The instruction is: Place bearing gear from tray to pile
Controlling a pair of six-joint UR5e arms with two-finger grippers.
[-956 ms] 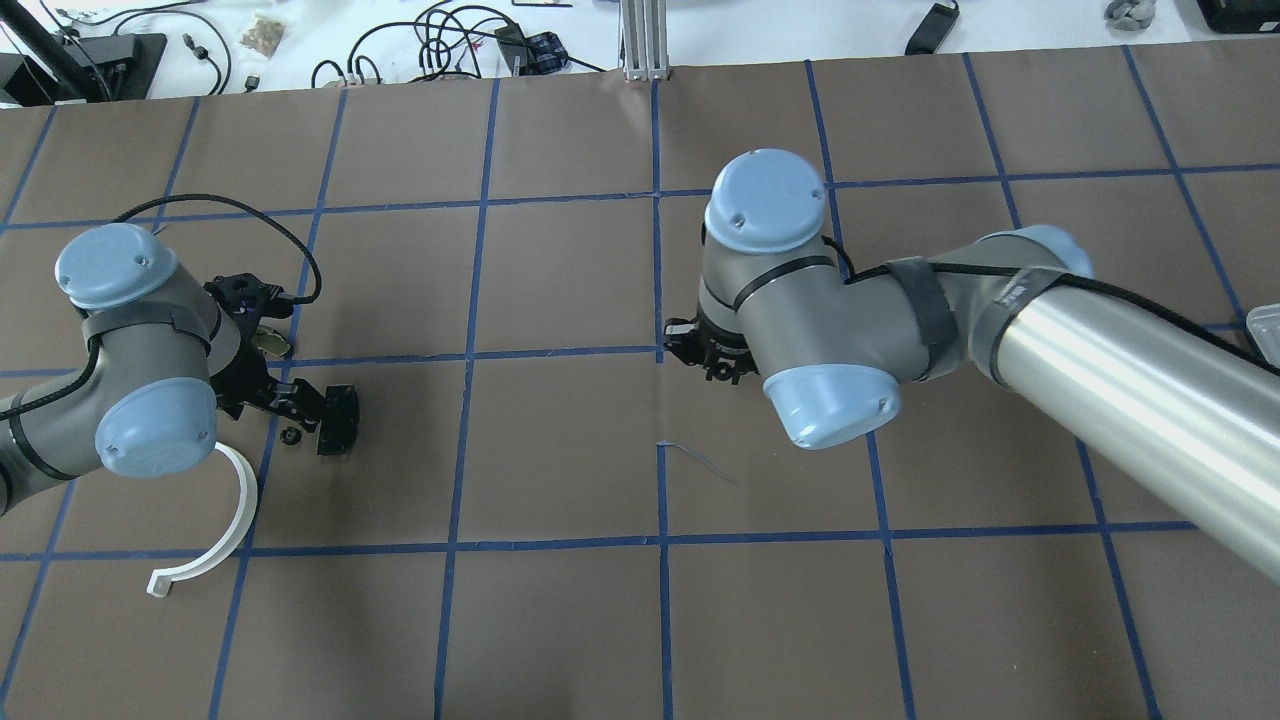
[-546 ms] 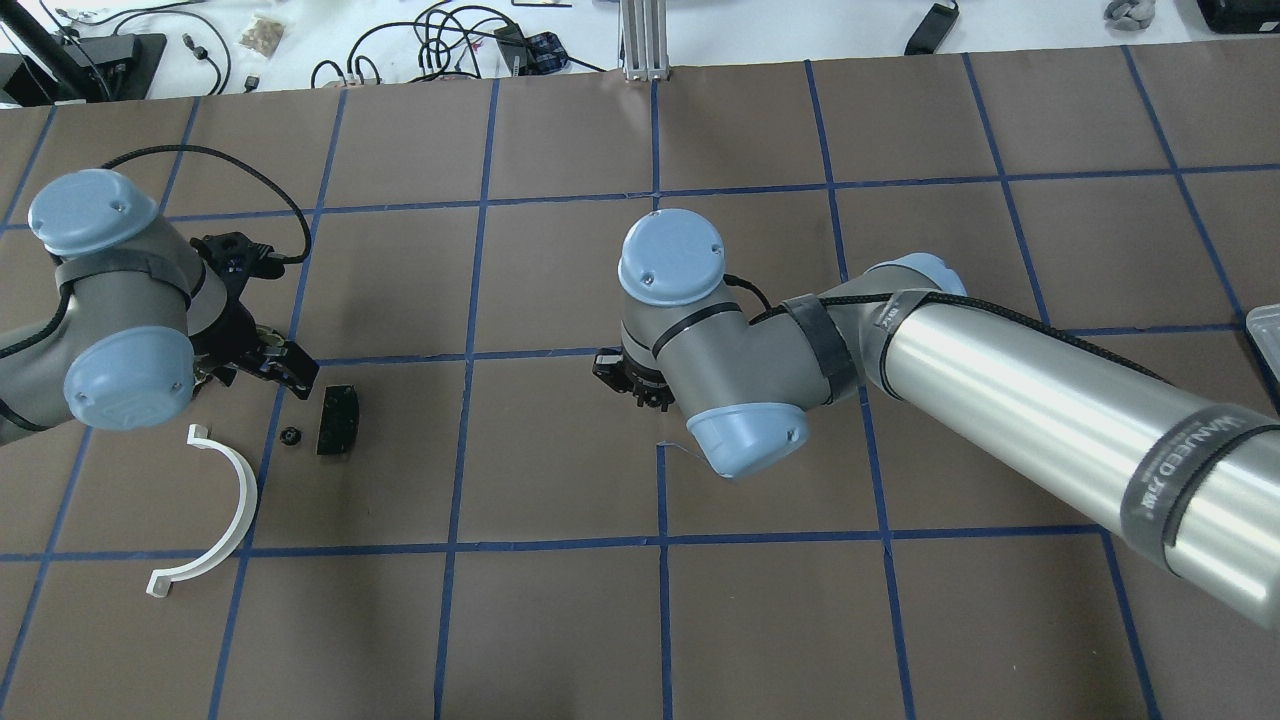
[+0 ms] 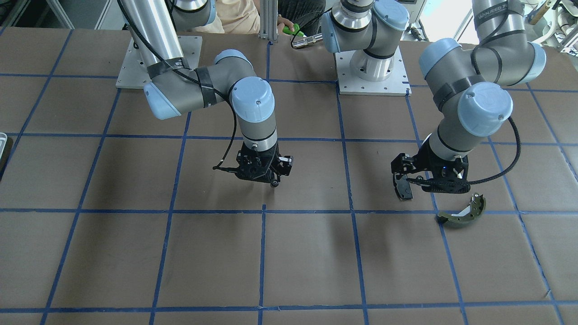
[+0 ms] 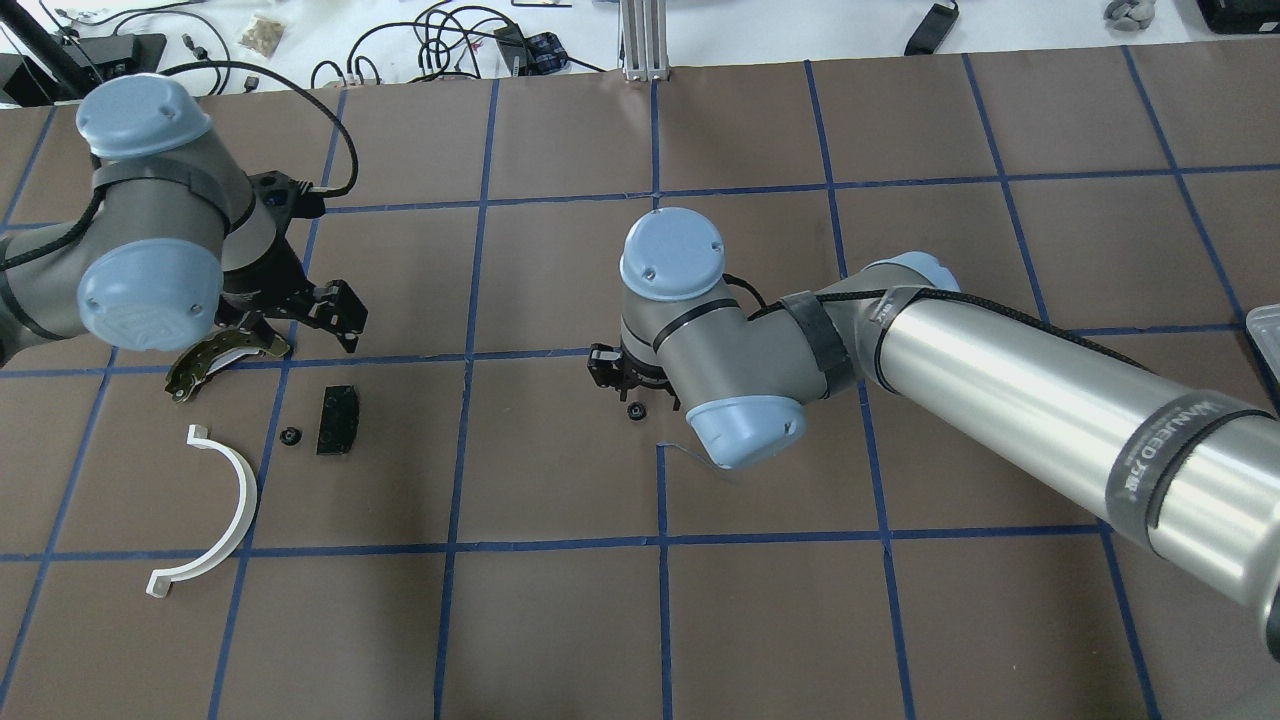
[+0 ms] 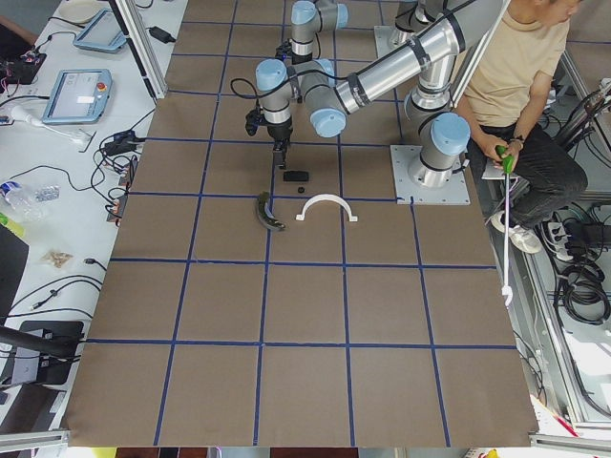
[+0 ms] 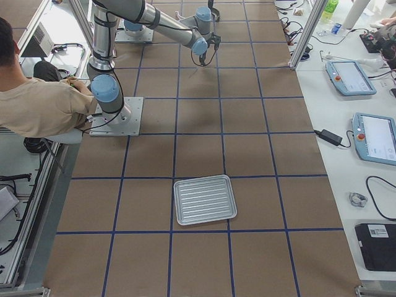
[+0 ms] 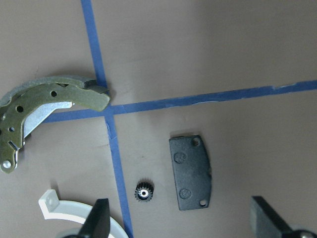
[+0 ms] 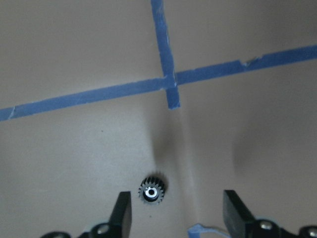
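A small black bearing gear (image 8: 152, 190) lies on the brown paper between the spread fingers of my right gripper (image 8: 178, 218), which is open just above it. The gear also shows in the overhead view (image 4: 633, 410) and the front view (image 3: 273, 183). The pile lies at the left: an olive brake shoe (image 4: 215, 362), a white half-ring (image 4: 215, 510), a black plate (image 4: 337, 420) and a second small gear (image 4: 291, 436). My left gripper (image 4: 290, 325) is open and empty above the pile. Only a sliver of the tray (image 4: 1265, 335) shows at the overhead view's right edge.
The silvery ribbed tray (image 6: 204, 199) shows whole in the exterior right view, far from both grippers. Blue tape lines grid the brown table. Cables and devices lie beyond the table's far edge. A seated person (image 5: 516, 76) is beside the robot bases.
My right gripper has moved left to the table's middle and let go of a gear, which now lies on the paper. My left arm has moved toward the far edge, uncovering the brake shoe.
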